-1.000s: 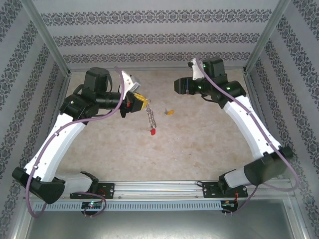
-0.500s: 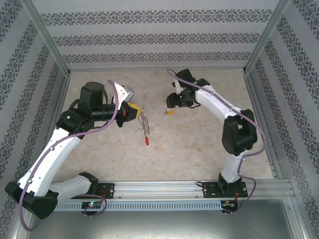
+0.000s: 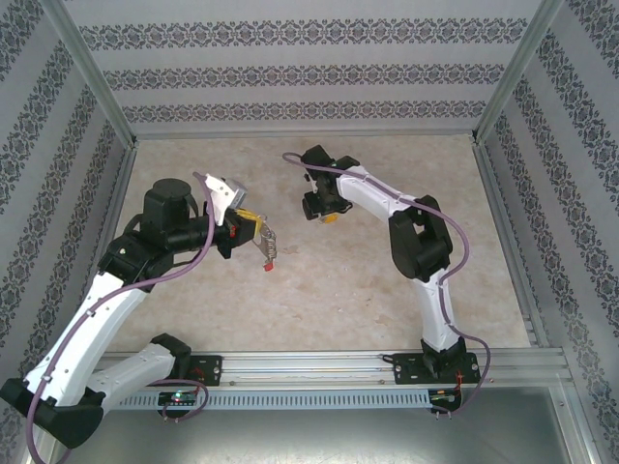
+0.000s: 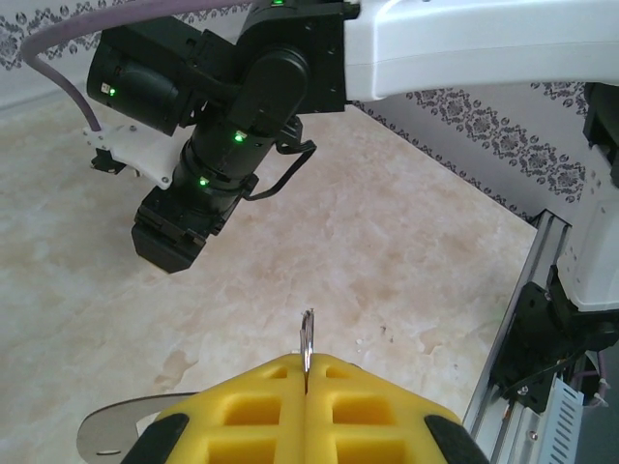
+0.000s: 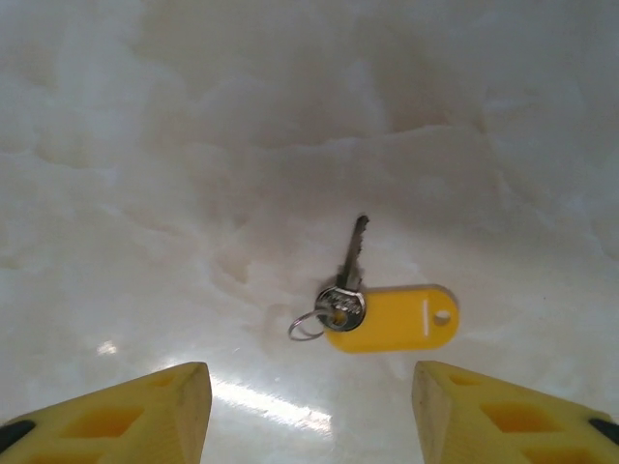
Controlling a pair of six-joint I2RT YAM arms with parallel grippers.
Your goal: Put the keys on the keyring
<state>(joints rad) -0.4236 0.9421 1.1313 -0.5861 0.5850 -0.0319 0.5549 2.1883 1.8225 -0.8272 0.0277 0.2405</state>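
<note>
We find the left gripper [image 4: 307, 365] clamped on the grey metal oval keyring [image 4: 307, 333], held off the marbled beige table [image 4: 406, 251]. The right gripper [image 5: 309, 377] hangs spread above the small dark metal key with yellow plastic tag [image 5: 350, 275], lying flat there.

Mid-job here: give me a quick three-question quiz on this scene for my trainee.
1. True or false: the right gripper is shut on the key.
2. What colour is the key's tag? A green, B yellow, C blue.
3. Fill in: the left gripper is shut on the ____.

Key: 1 false, its jaws stand open, clear of the key; 2 B; 3 keyring.
</note>
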